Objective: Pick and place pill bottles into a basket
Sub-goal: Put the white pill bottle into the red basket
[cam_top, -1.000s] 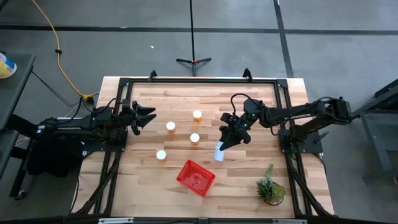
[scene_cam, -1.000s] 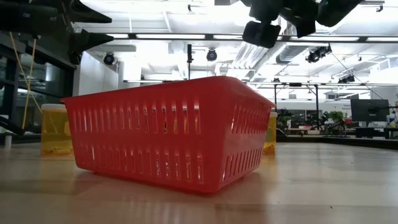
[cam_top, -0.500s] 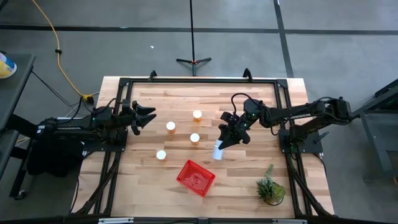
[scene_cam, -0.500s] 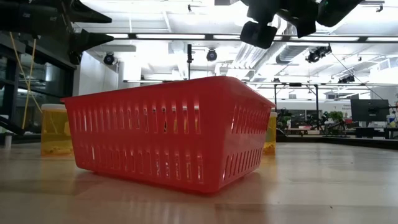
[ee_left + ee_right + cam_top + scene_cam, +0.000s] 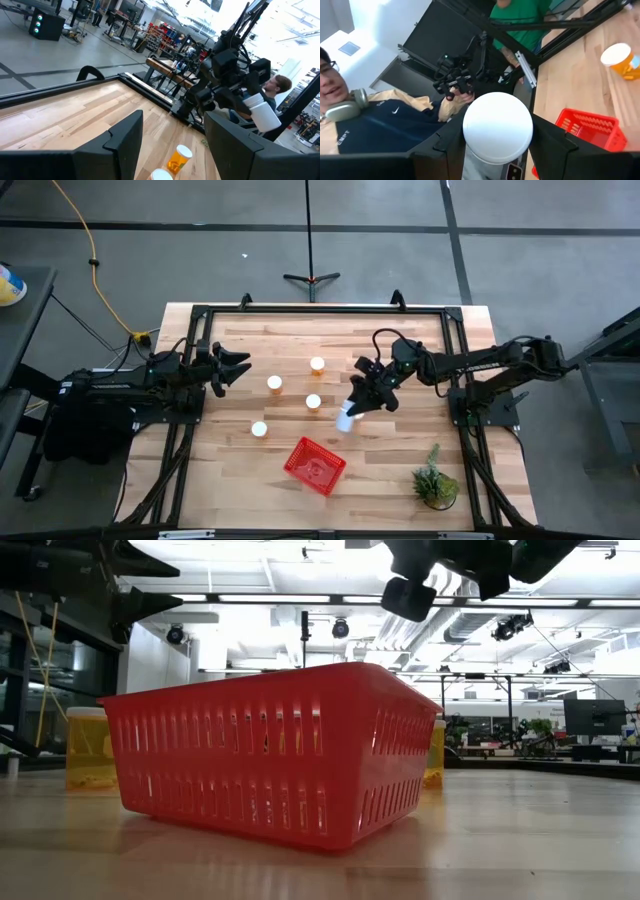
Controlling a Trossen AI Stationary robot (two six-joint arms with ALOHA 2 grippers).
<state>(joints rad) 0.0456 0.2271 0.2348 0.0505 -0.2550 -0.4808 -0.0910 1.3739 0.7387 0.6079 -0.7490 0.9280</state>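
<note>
My right gripper (image 5: pixel 358 404) is shut on one pill bottle (image 5: pixel 344 421), held above the table's middle, beyond the far side of the red basket (image 5: pixel 315 465). In the right wrist view the bottle's round white end (image 5: pixel 497 127) fills the gap between my fingers. Several other bottles with white caps stand upright on the table, at the far middle (image 5: pixel 317 364), left of it (image 5: pixel 274 383), in the middle (image 5: pixel 313 401) and nearer me (image 5: pixel 259 428). My left gripper (image 5: pixel 236 368) is open and empty at the table's left side. My right gripper pinches the bottle between its two fingers, one on each side of it (image 5: pixel 470 161), just behind its round white end. The fingers point about level toward the table's near left. The bottle is tilted and lifted clear of the table (image 5: pixel 262 112).
A green potted plant (image 5: pixel 436 480) stands at the near right. A black frame (image 5: pixel 320 309) runs round the table's edges. People show beyond the table in both wrist views. In the low view the basket (image 5: pixel 270 750) hides most of the table behind it.
My right gripper has gone a short way toward the table's left edge, still shut on the bottle, which stays clear of the table.
</note>
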